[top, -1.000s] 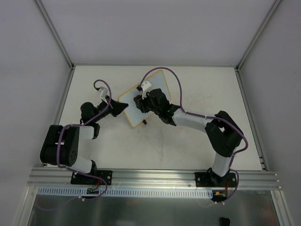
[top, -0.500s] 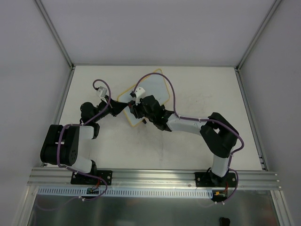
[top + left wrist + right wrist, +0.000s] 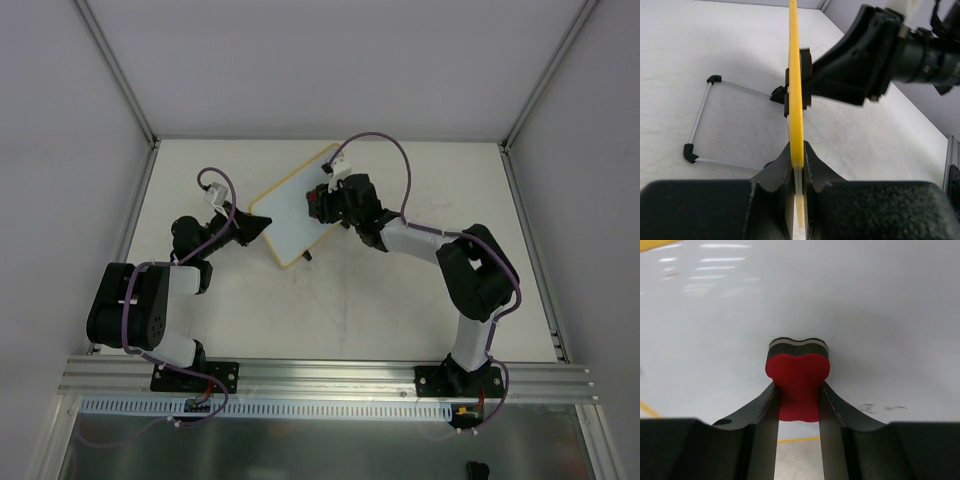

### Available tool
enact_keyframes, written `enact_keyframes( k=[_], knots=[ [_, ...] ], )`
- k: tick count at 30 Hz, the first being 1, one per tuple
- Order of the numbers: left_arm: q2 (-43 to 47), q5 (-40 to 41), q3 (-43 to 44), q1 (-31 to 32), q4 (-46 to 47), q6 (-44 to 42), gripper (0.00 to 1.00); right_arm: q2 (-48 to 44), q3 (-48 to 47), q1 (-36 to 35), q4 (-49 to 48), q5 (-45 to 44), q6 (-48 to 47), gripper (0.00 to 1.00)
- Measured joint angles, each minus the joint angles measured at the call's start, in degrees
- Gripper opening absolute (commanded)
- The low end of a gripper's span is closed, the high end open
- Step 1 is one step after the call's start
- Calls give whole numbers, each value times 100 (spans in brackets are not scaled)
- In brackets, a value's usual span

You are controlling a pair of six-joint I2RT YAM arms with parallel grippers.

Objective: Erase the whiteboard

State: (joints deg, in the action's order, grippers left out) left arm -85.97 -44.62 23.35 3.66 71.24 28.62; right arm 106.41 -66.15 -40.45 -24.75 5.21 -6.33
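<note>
The whiteboard (image 3: 292, 208) stands tilted on the table, white face with a pale yellow frame. My left gripper (image 3: 262, 226) is shut on its left edge; in the left wrist view the yellow frame (image 3: 796, 90) runs edge-on between my jaws (image 3: 797, 152). My right gripper (image 3: 320, 205) is shut on a red eraser (image 3: 797, 382) and presses its dark felt side against the board face (image 3: 790, 300). Faint dark marks (image 3: 880, 407) remain on the board low right of the eraser.
A wire stand with black feet (image 3: 702, 120) lies on the table behind the board in the left wrist view. A small black foot (image 3: 306, 258) shows under the board's near corner. Enclosure walls (image 3: 120, 80) ring the table.
My right gripper with the eraser swept down-left across the board, then back up to its upper right part. The board shifted slightly. The left gripper kept its hold.
</note>
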Motion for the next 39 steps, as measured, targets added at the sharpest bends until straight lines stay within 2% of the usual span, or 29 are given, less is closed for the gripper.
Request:
enact_keyframes(
  k=[7, 13, 20, 34, 39],
  knots=[
    [-2, -59, 0, 11, 26, 0, 0, 256, 2, 1163, 31, -11, 149, 0],
    [-7, -83, 0, 11, 46, 28, 0, 393, -9, 1342, 98, 85, 514, 0],
    [-7, -79, 0, 9, 50, 39, 0, 407, 2, 1204, 85, 63, 879, 0],
    [-26, 39, 4, -42, 83, -13, 0, 363, 966, -31, -1366, -153, 2350, 0],
    [-28, 15, 11, -39, 87, -57, 0, 369, 1075, 92, -1558, 28, 2848, 0]
  ],
)
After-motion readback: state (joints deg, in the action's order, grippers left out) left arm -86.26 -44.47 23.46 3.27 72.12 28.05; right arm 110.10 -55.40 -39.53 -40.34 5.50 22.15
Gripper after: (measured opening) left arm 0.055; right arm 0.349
